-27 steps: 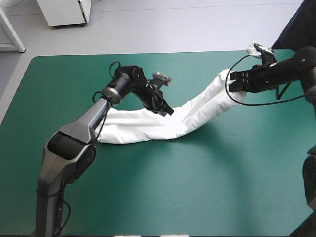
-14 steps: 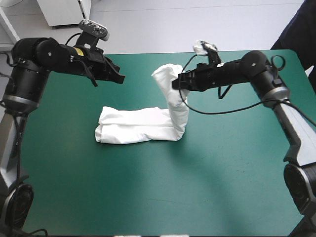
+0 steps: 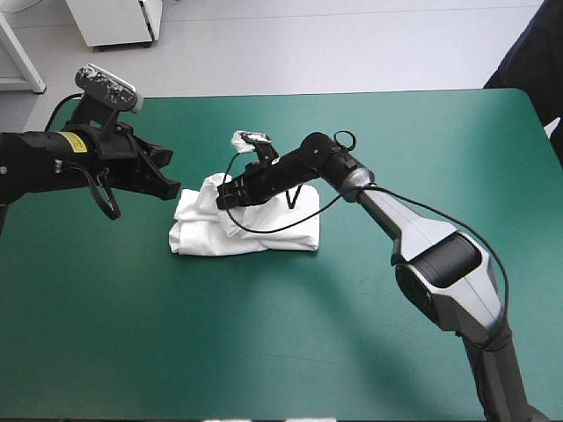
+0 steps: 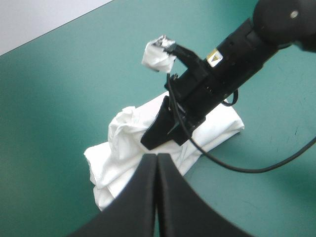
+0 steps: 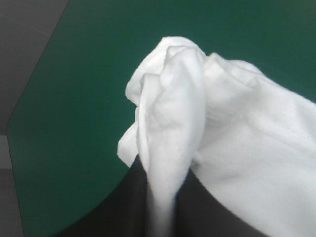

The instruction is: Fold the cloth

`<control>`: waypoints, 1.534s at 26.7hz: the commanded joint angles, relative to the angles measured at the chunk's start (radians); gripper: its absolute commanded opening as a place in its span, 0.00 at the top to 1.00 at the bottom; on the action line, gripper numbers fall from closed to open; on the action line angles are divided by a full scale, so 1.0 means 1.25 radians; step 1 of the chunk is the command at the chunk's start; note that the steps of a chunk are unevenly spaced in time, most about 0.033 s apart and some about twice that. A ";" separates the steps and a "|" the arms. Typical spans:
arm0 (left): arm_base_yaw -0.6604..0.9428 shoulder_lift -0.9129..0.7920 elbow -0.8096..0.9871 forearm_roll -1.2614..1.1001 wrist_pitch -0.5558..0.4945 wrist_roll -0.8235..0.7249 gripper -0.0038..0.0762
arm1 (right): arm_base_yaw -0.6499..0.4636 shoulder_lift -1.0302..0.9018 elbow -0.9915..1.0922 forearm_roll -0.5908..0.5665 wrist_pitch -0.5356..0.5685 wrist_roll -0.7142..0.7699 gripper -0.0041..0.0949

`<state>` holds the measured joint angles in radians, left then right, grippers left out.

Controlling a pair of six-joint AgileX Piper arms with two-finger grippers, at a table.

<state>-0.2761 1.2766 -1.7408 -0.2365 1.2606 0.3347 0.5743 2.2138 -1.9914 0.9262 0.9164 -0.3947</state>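
My right arm has swung right across since a moment ago. It carried the lifted end of the T-shirt (image 3: 273, 236) down and over the half already lying on the table (image 3: 281, 352). My left arm has risen higher and pulled back to its own side.

The table's teal-green cover is wide and bare around the job. On it the T-shirt is now a short folded bundle, lying under my right gripper (image 3: 222, 199) and just ahead of my left gripper (image 3: 169, 187).

My right fingers are clamped on a bunched white corner; the sheet runs straight up between them in my right wrist view. That corner sits puckered at the end of the bundle nearest my left gripper, not laid flat. My left fingers are pressed together in one point, holding nothing, clear of the cloth.

My read is that the long folds are done and this last doubling-over is nearly landed. What's left, I'd say, is to let go on the right and back out without dragging the top layer. After that, perhaps press down that raised crumple.
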 commanded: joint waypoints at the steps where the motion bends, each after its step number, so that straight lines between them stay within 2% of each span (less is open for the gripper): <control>1: 0.001 -0.027 -0.016 -0.007 0.022 -0.012 0.98 | 0.016 -0.007 -0.077 0.044 0.020 -0.010 0.97; 4: 0.001 -0.028 -0.016 -0.005 0.022 -0.012 0.98 | 0.019 0.014 -0.131 0.012 0.078 -0.031 0.89; 9: 0.001 -0.031 -0.016 -0.008 0.022 -0.012 0.98 | -0.006 0.014 -0.264 -0.065 0.156 0.006 0.48; 11: 0.001 -0.037 -0.016 -0.008 0.022 -0.012 0.98 | -0.016 0.014 -0.313 -0.119 0.204 0.031 0.43; 13: 0.001 -0.044 -0.016 -0.010 0.022 -0.012 0.98 | -0.029 0.014 -0.363 -0.194 0.262 0.070 0.43; 17: 0.001 -0.060 -0.016 -0.014 0.022 -0.012 0.98 | -0.055 -0.007 -0.383 -0.359 0.267 0.183 0.43; 21: 0.001 -0.078 -0.016 -0.014 0.022 -0.016 0.98 | -0.083 -0.055 -0.344 -0.400 0.267 0.200 0.43; 25: 0.001 -0.097 -0.016 -0.014 0.022 -0.016 0.98 | -0.113 -0.146 -0.230 -0.463 0.267 0.215 0.43; 31: 0.001 -0.107 -0.016 -0.013 0.022 -0.036 0.98 | -0.154 -0.282 0.015 -0.503 0.267 0.215 0.43; 35: 0.001 -0.107 -0.016 -0.013 0.022 -0.033 0.97 | -0.162 -0.310 0.118 -0.507 0.265 0.215 0.43; 41: 0.001 -0.107 -0.016 -0.013 0.022 -0.031 0.81 | -0.162 -0.262 0.141 -0.436 0.227 0.177 0.43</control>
<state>-0.2761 1.1599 -1.7398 -0.2301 1.2606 0.2993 0.3768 1.9085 -1.7951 0.3207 1.2405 -0.1410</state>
